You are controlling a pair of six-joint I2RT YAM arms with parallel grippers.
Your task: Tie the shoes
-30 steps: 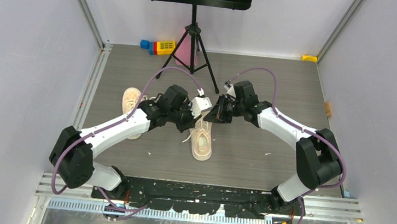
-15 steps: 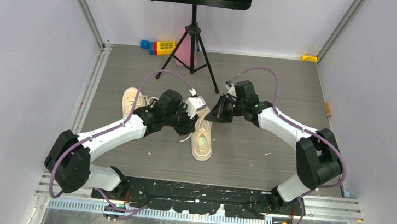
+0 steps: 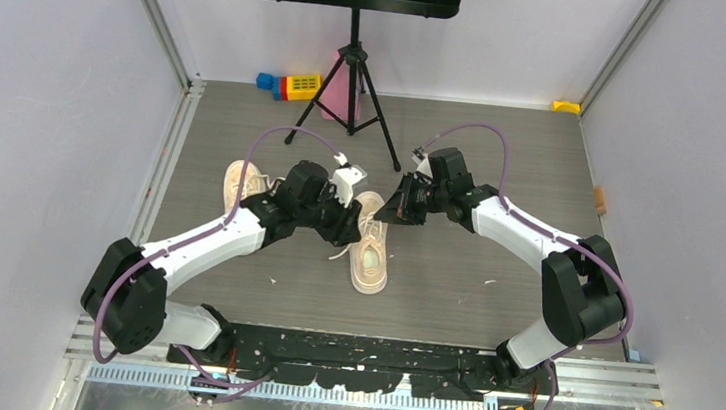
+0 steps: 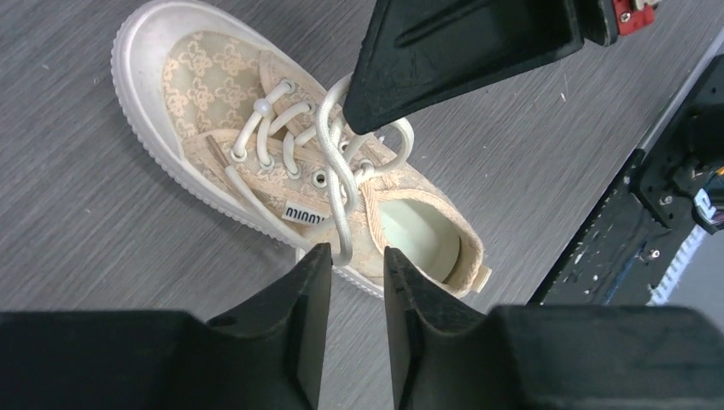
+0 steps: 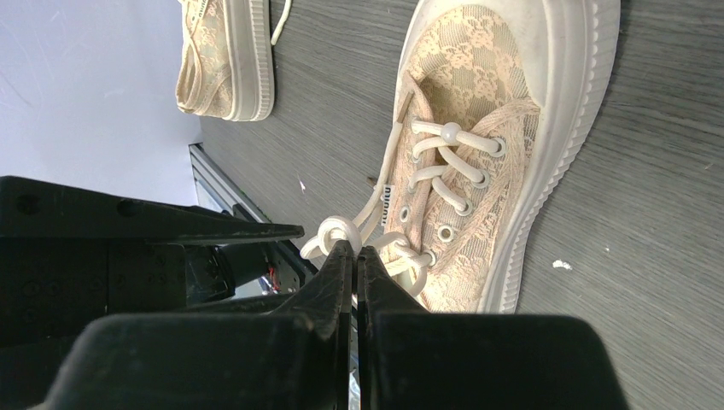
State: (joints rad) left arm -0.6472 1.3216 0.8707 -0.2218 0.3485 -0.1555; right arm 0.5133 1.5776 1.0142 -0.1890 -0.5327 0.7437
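One cream sneaker (image 3: 370, 258) lies mid-table, toe away from me; it also shows in the left wrist view (image 4: 256, 145) and the right wrist view (image 5: 478, 162). Its white lace (image 4: 335, 175) rises in a loop above the eyelets. My right gripper (image 3: 387, 211) is shut on the lace at a knot (image 5: 335, 232), with its tips (image 5: 354, 253) pressed together. My left gripper (image 3: 348, 228) is open a little, and the lace's lower bend (image 4: 342, 249) hangs just at its tips (image 4: 357, 256), not pinched. The second sneaker (image 3: 238, 183) lies to the left, partly under my left arm.
A black tripod stand (image 3: 351, 83) rises at the back centre, with coloured toy blocks (image 3: 290, 86) beside it. A yellow piece (image 3: 566, 106) sits in the back right corner. The arms' base rail (image 3: 364, 358) runs along the near edge.
My left gripper has turned in place. The right arm has held still on the lace.
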